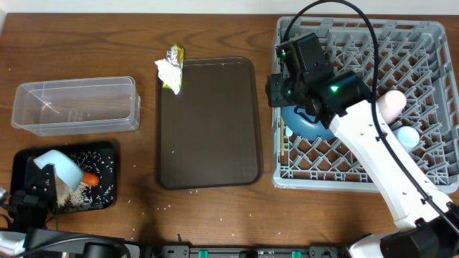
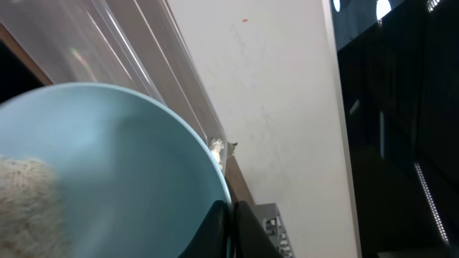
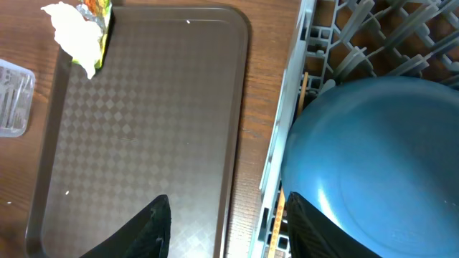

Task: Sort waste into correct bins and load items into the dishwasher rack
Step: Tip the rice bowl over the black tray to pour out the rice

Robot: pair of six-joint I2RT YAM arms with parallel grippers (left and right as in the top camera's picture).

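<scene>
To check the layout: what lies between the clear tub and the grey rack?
The overhead view shows the dark brown serving tray there, with the crumpled napkin and foil wrapper at its far-left corner.

Readable text: none that I can make out in any of my three views.
Foil wrapper [image 1: 175, 53]: I see coloured print, but it is too small and crumpled to read.

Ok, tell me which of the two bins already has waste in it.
The shallow black tray, nearer the robot: rice grains and an orange carrot lie in it. The clear tub looks empty.
</scene>
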